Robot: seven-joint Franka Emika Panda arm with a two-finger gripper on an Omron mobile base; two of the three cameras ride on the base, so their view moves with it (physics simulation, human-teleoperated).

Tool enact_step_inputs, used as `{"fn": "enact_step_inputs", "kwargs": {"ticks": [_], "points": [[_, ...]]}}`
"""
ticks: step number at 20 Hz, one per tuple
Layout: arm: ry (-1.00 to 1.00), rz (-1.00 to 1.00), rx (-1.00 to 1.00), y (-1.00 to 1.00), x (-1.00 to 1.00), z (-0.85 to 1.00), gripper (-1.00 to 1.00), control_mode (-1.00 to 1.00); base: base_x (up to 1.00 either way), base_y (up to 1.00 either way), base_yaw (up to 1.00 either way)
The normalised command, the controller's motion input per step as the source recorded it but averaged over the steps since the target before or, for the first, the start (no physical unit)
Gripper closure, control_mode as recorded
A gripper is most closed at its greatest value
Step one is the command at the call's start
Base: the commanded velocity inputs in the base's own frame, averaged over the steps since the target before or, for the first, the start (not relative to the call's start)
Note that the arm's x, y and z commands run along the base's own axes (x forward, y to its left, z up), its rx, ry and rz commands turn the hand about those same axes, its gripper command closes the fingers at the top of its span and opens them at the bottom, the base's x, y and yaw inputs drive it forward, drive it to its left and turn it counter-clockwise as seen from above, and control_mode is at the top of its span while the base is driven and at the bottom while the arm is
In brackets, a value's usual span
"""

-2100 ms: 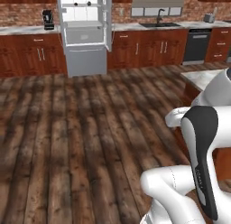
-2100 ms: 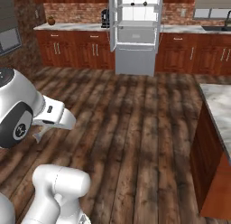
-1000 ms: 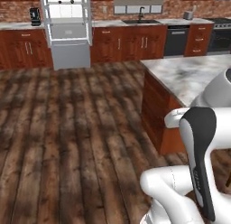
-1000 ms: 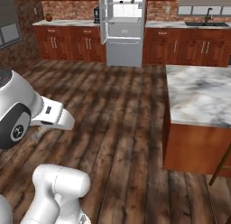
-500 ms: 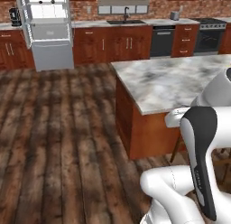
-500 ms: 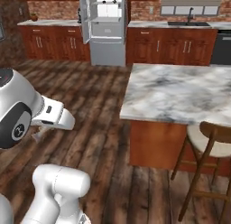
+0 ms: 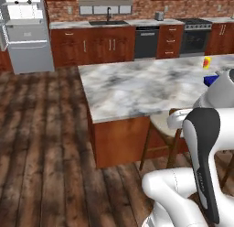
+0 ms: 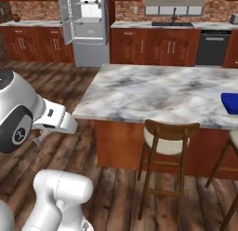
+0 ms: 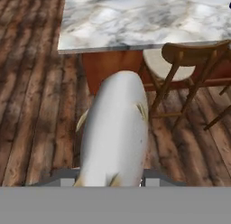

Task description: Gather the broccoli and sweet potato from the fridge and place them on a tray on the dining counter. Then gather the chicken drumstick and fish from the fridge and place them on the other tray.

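The fish (image 9: 115,133) lay lengthwise in the hand view, its pale grey-white body rising from the 6 o'clock edge toward 12 o'clock, with small yellowish fins showing at its flanks. It looked smooth and rounded, so I judged it slippery and apt to twist or slide out along its length; it seemed firm enough and not heavy, and a hold across the thick middle of the body appeared safer than one near the tapering end. The gripper (image 9: 108,181) sat at the 6 o'clock edge with its tips at either side of the fish, partly apart and clamped on the body between them. Beyond the fish, toward 12 o'clock, stood the marble dining counter (image 9: 135,20), with a wooden stool (image 9: 180,60) at about 2 o'clock. A blue tray (image 8: 230,103) rested on the counter's near half at 3 o'clock in the right base view.
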Motion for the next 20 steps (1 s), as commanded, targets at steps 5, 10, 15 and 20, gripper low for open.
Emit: {"fn": "enact_step_inputs", "kwargs": {"ticks": [5,10,15,20], "points": [[0.0,0.0,0.0,0.0,0.0,0.0,1.0,1.0,0.0,-1.0,-0.03],[0.0,0.0,0.0,0.0,0.0,0.0,1.0,1.0,0.0,-1.0,0.0],[0.0,0.0,0.0,0.0,0.0,0.0,1.0,1.0,0.01,-1.0,0.0],[0.0,0.0,0.0,0.0,0.0,0.0,1.0,1.0,0.21,-1.0,0.0]]}}
